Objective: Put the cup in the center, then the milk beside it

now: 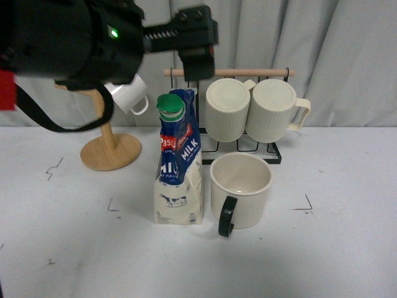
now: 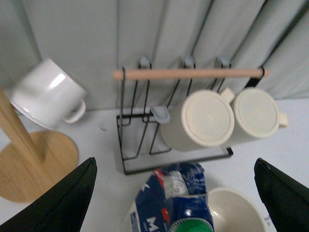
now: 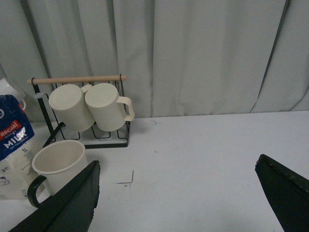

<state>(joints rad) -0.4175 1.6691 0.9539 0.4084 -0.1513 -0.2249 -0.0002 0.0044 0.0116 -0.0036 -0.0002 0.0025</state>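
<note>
I see milk [image 1: 178, 167] just beside cup [image 1: 240, 189], mid-worktop [image 1: 322, 248]. Left end effector [image 2: 175, 162] spread over milk, right end effector [image 3: 177, 164] spread; fingers [image 2: 63, 203] cut off at frame edges.

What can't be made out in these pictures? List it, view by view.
Front view: the blurred left arm hides the wooden stand's top and part of the small white mug.
Left wrist view: the bottom edge cuts off the milk carton and the cup; the carton's print is blurred.
Right wrist view: the left edge cuts the carton.
</note>
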